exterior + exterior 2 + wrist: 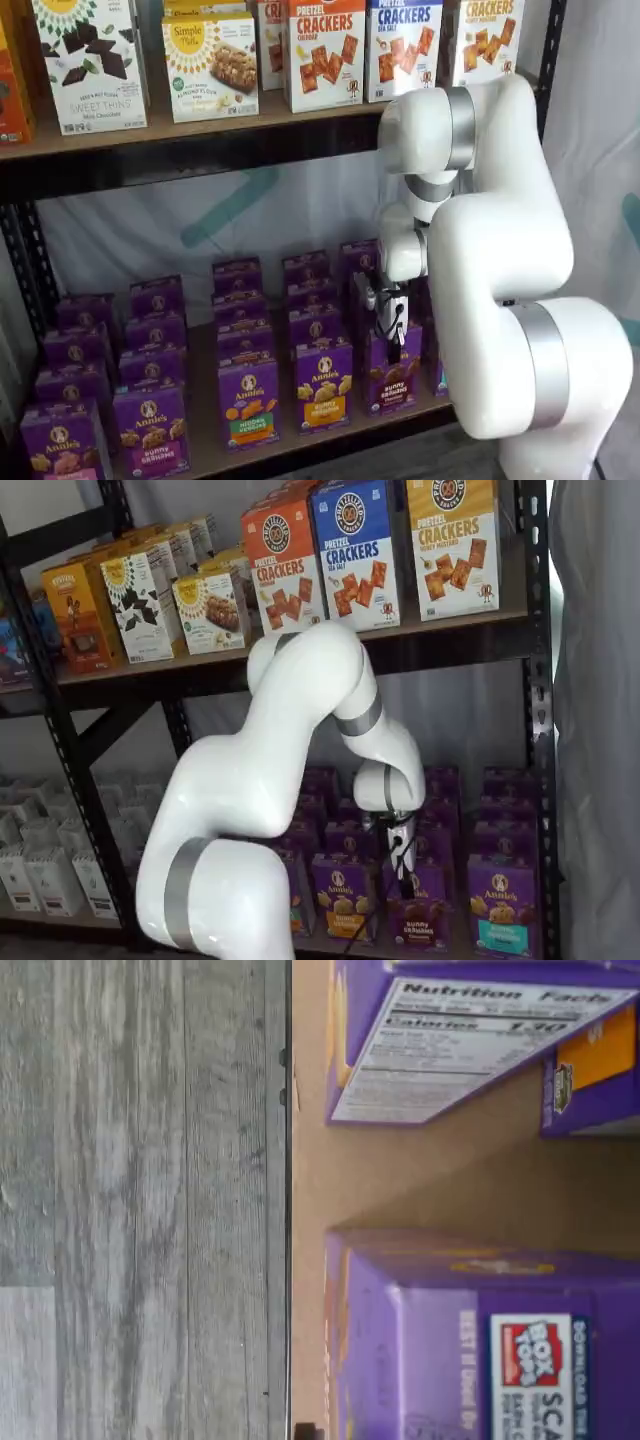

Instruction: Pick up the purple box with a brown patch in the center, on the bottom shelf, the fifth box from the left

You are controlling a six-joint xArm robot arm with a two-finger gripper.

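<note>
Purple box: the purple box (392,372) with the brown band stood upright at the front edge of the bottom shelf (330,440), just beside the gripper (385,335); it showed in both shelf views (417,917).
Neighbours: a carton with a yellow-orange band (323,386) stood just beside it on one side, and a carton with a teal band (499,905) near its other side.
Handling: it looked a small cardboard carton, so probably light and rather stiff, but its walls could bend in under hard pressure; the printed surface seemed smooth.
Where to hold: I judged the two narrow side walls near the top the best place, because the gaps to the neighbours were tight.
Gripper state: the black fingers (400,855) hung right beside the box; whether they were apart or together, I cannot tell.
Count, front row: six purple cartons were visible in one shelf view.
Count, wrist view: parts of three purple cartons were seen, among them one with a nutrition label (470,1045).
</note>
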